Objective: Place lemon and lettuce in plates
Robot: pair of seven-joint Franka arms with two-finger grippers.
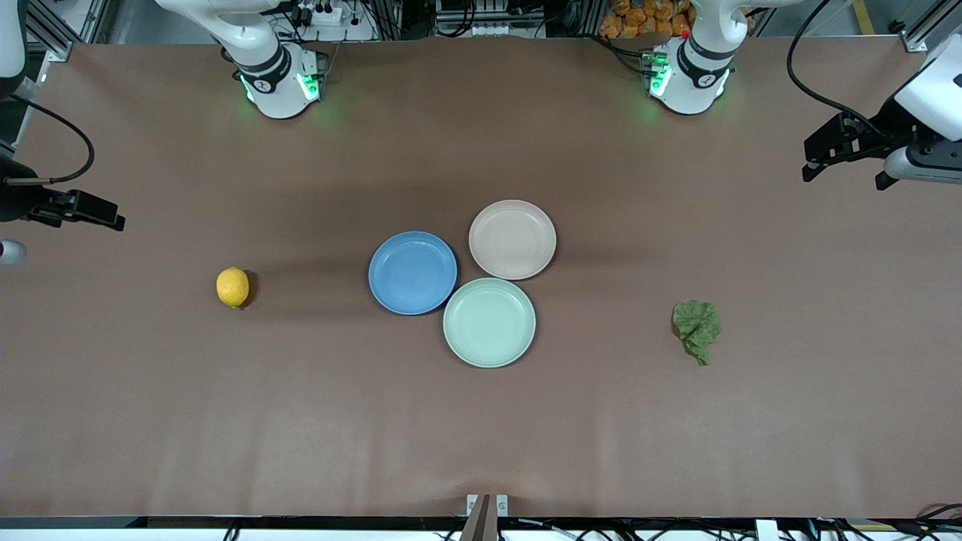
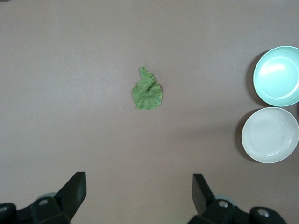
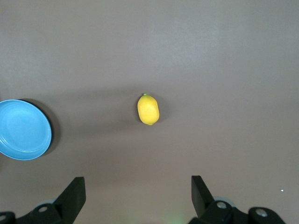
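The lemon lies on the table toward the right arm's end; it also shows in the right wrist view. The lettuce lies toward the left arm's end and shows in the left wrist view. The blue plate and the beige-pink plate sit empty mid-table; they also show in the wrist views as the blue plate and the beige-pink plate. My right gripper is open, high above the table by the lemon. My left gripper is open, high by the lettuce.
A mint-green plate touches both other plates, nearer the front camera; it also shows in the left wrist view. The brown table stretches wide around the things.
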